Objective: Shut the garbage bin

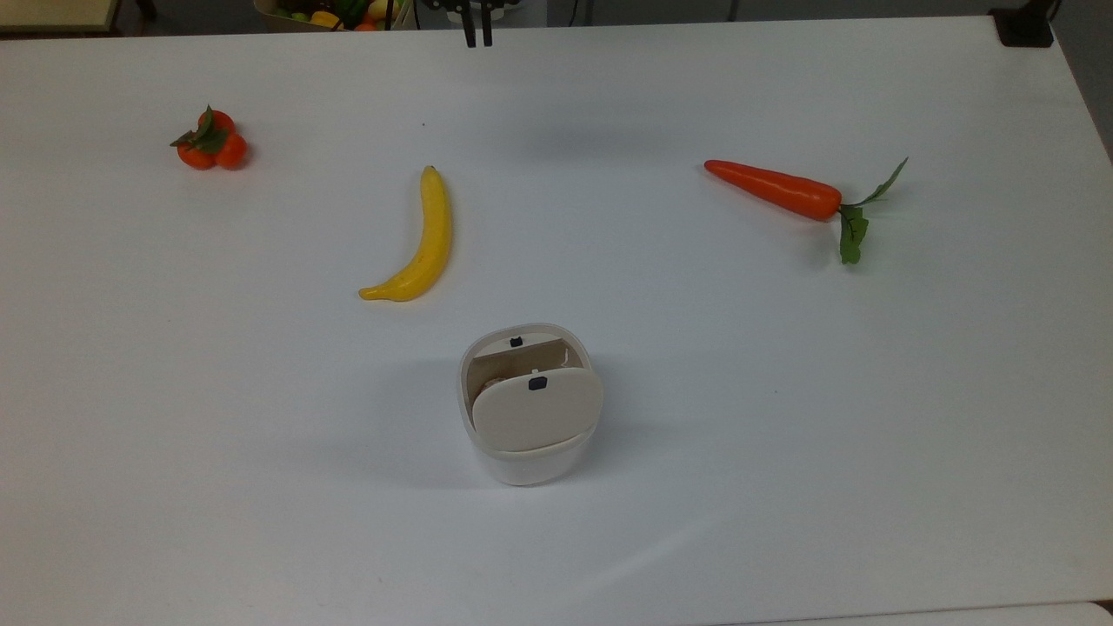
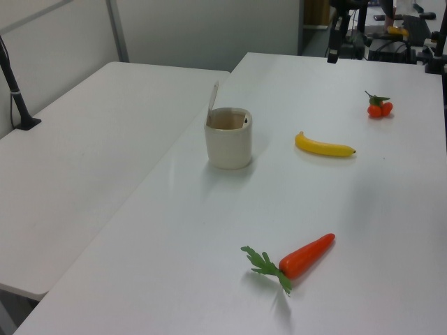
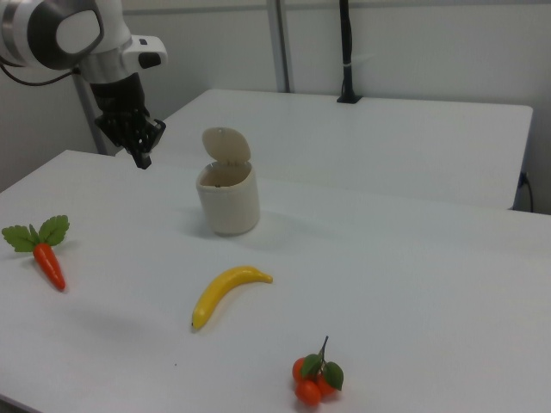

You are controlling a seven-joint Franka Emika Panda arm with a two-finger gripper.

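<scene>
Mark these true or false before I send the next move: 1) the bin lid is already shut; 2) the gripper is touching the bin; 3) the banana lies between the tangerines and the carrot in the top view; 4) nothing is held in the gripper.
1) False. The garbage bin has its lid standing up, the opening uncovered.
2) False. The gripper hangs apart from the bin, toward the right view's left.
3) True. The banana lies between the tangerines and the carrot.
4) True. The fingers are close together with nothing between them.
</scene>
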